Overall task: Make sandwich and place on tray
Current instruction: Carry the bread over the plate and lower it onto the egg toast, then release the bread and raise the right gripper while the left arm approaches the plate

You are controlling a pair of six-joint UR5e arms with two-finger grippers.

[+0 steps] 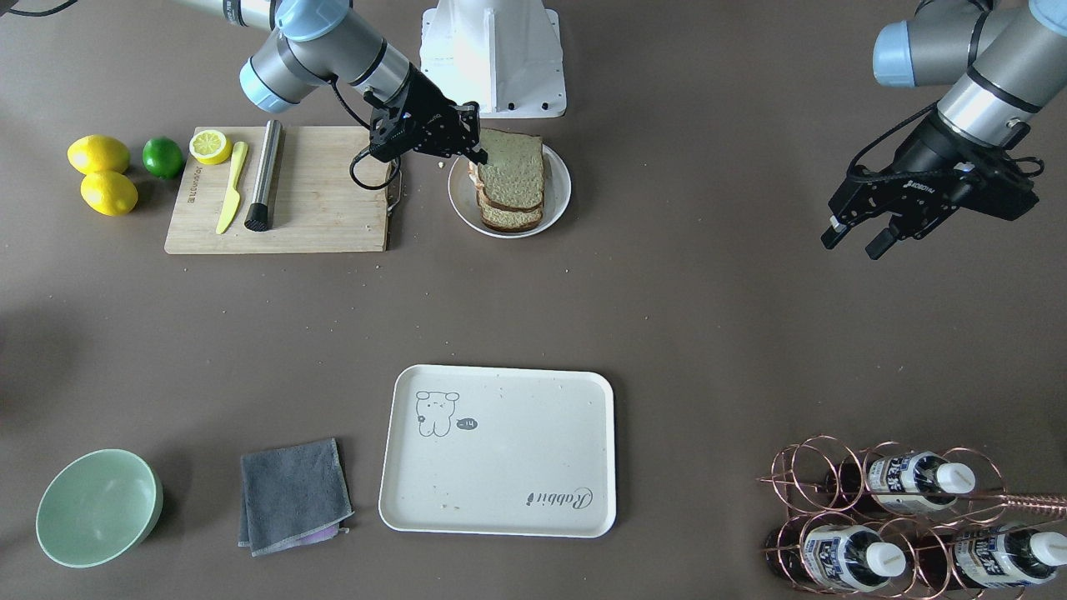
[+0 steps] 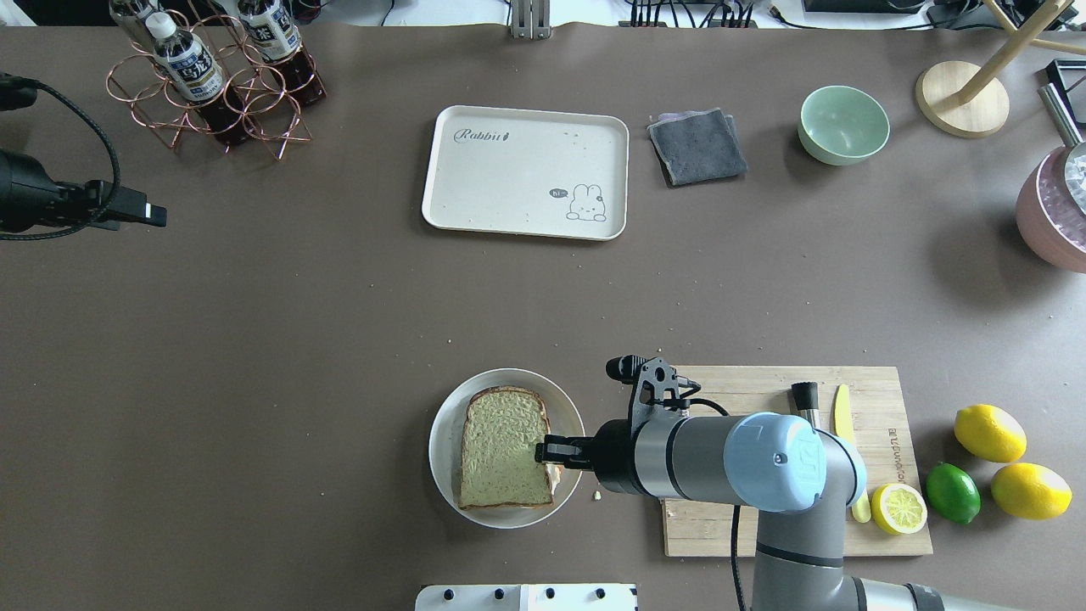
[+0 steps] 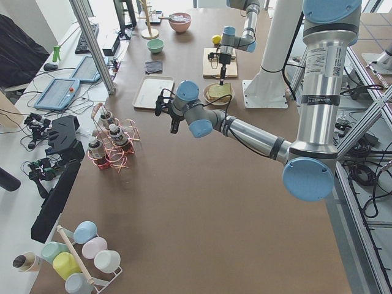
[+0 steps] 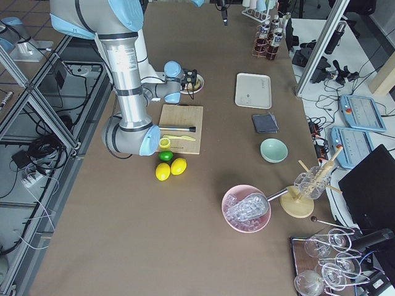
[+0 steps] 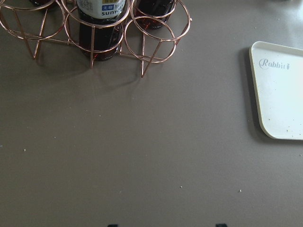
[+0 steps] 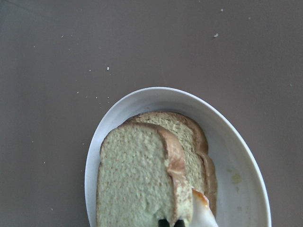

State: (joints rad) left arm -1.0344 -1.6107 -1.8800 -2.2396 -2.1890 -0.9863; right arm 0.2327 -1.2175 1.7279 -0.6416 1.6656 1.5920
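The matte brown table carries the tray, a smooth cream plastic rectangle with rounded corners, a raised rim, a small line-drawn animal and "Rabbit" lettering, speckled with crumbs. In the overhead view, at 6 o'clock from the tray and well apart from it, sits a round glossy white plate. The plate holds the sandwich, made of square, spongy, greenish-tan slices with brown crusts, the top one shifted off the lower.

The right gripper reaches in slanting down from 3 o'clock and pinches the sandwich's edge there. The left gripper hangs released over bare table, its fingers apart.

A sliver of white egg with an orange-tinged edge peeks out beneath the top slice. The rest of the egg is hidden, and the right wrist view cuts off nearly all of the fingertips.
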